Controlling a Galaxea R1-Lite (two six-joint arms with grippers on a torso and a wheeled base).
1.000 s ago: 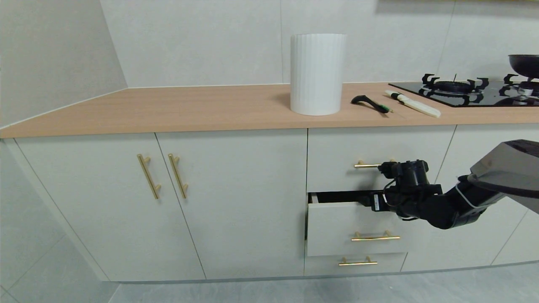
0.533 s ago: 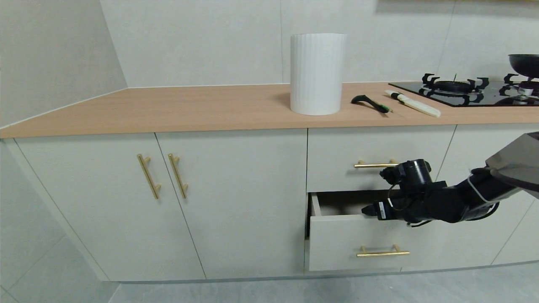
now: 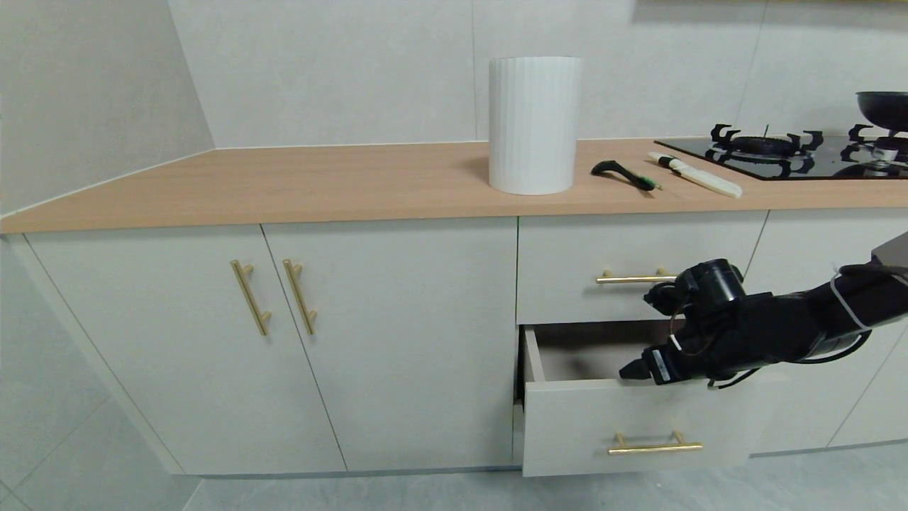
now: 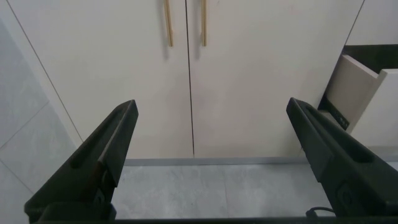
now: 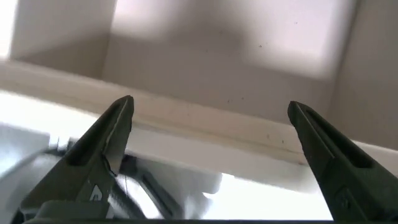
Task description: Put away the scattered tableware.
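Observation:
A black peeler with a green tip [image 3: 624, 174] and a white knife with a dark handle [image 3: 697, 177] lie on the wooden countertop [image 3: 319, 184], right of a tall white ribbed canister [image 3: 535, 124]. Below them the middle drawer [image 3: 638, 419] is pulled out, its inside looking bare. My right gripper [image 3: 636, 370] rests at the top edge of the drawer front, fingers open; from the right wrist the gripper [image 5: 211, 130] faces the drawer's edge and inner wall [image 5: 230, 68]. My left gripper [image 4: 211, 162] hangs open and holds nothing, low in front of the cabinet doors [image 4: 186, 62].
A black gas hob [image 3: 780, 152] with a dark pan [image 3: 883, 106] sits at the counter's right end. Closed drawers with gold handles lie above [image 3: 631, 278] and below the pulled-out one. Double doors with gold handles [image 3: 273, 294] stand to the left. Grey tiled floor [image 4: 205, 193] runs below.
The middle drawer has slid out much farther. My right gripper came back with the drawer front. The items on the counter have not moved.

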